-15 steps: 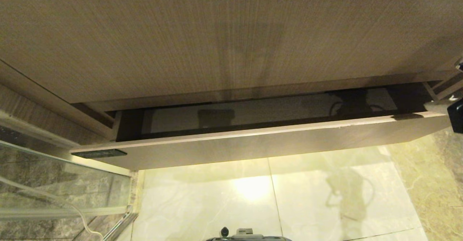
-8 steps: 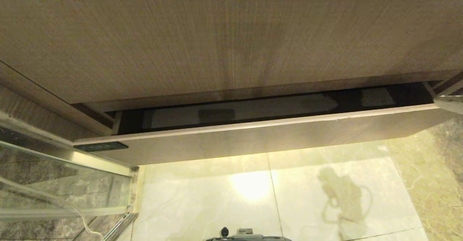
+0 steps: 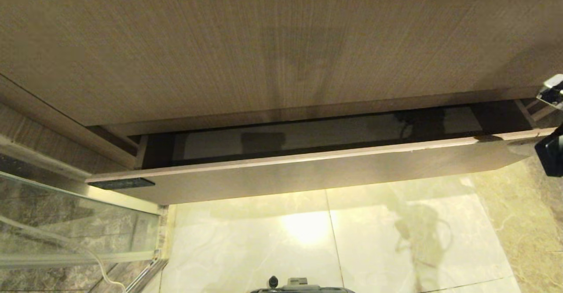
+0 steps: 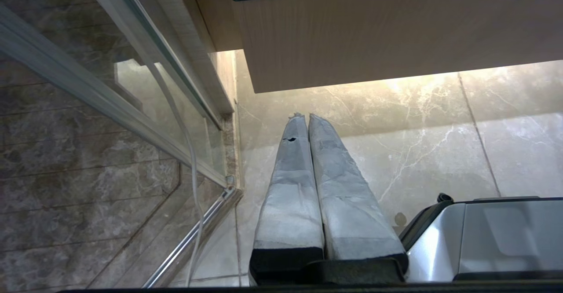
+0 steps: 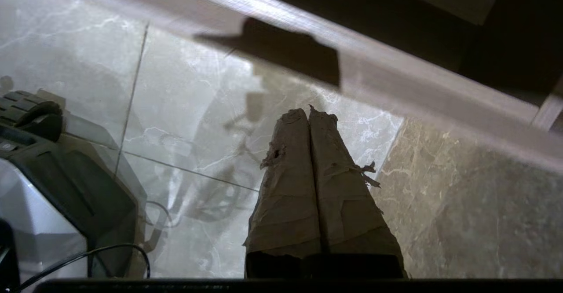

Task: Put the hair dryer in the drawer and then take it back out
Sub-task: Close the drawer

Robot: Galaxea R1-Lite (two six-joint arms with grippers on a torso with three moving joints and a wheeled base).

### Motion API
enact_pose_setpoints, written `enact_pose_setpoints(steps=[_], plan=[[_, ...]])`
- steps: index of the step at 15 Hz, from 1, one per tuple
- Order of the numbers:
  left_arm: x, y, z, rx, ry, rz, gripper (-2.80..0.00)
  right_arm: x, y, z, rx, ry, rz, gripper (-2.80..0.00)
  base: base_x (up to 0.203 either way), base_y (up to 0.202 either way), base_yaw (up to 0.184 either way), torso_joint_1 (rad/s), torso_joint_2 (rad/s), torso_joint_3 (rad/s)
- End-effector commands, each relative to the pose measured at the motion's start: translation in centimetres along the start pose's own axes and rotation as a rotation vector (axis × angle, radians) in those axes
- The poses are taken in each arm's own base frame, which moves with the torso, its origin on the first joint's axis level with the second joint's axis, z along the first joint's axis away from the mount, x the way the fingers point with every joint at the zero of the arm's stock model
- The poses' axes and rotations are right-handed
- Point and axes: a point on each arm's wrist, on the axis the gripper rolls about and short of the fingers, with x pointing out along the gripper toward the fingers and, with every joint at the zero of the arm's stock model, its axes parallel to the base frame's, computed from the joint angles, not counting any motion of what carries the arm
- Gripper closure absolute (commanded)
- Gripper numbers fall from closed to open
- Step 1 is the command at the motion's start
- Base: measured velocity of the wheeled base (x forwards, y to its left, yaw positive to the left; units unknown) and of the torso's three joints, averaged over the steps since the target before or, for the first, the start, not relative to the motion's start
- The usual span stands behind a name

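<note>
**Drawer barely ajar, R gripper at its right end, dryer not in sight**

Drawer (image 3: 308,174) is out only a crack under the vanity top (image 3: 264,42); a dark slot shows betw front panel and cabinet. Inside looks dim. A cord-like loop shows toward the right of the slot, but can't tell if that's the hair dryer or just shadow. No dryer visible in any view, so its place can't be stated.

R gripper (image 5: 308,113) has fingers pressed together, nothing betw them. It sits just off the drawer front's right end, over the floor tiles (image 3: 308,240), with the drawer's top edge just ahead of the tips. In head view only a bit of the R arm (image 3: 550,152) shows at the far right edge. L gripper (image 4: 307,117) also has fingers together, empty, parked low by the glass shower panel (image 4: 110,108) and the robot base (image 4: 484,236).

Step in hand, as I read it: pushing the drawer shut. To do it well:
- put the tips on the front panel's face, not behind the top edge; no handle to grab
- push straight in, square to the runners; pushing at one end can rack it
- go slow, stop once the slot is closed
- keep wrist clear of the vanity top's underside
</note>
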Motion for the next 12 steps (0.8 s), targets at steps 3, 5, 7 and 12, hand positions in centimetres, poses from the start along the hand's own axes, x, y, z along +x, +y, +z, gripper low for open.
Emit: enact_pose_setpoints(steps=[3, 5, 7, 12], plan=[[0.0, 0.0, 0.0, 0.000, 0.001, 0.000, 0.00, 4.0, -2.1, -0.3, -0.002, 0.068, 0.024, 0.00, 0.000, 0.000, 0.000, 0.000, 0.00, 0.000], [0.0, 0.0, 0.0, 0.000, -0.001, 0.000, 0.00, 4.8, -2.9, -0.4, -0.038, 0.079, 0.021, 0.00, 0.000, 0.000, 0.000, 0.000, 0.00, 0.000], [0.0, 0.0, 0.0, 0.000, 0.001, 0.000, 0.00, 5.0, -3.5, 0.2, -0.053, 0.037, 0.001, 0.00, 0.000, 0.000, 0.000, 0.000, 0.00, 0.000], [0.0, 0.0, 0.0, 0.000, 0.001, 0.000, 0.00, 4.6, -4.8, 2.8, 0.041, -0.212, -0.136, 0.00, 0.000, 0.000, 0.000, 0.000, 0.00, 0.000]])
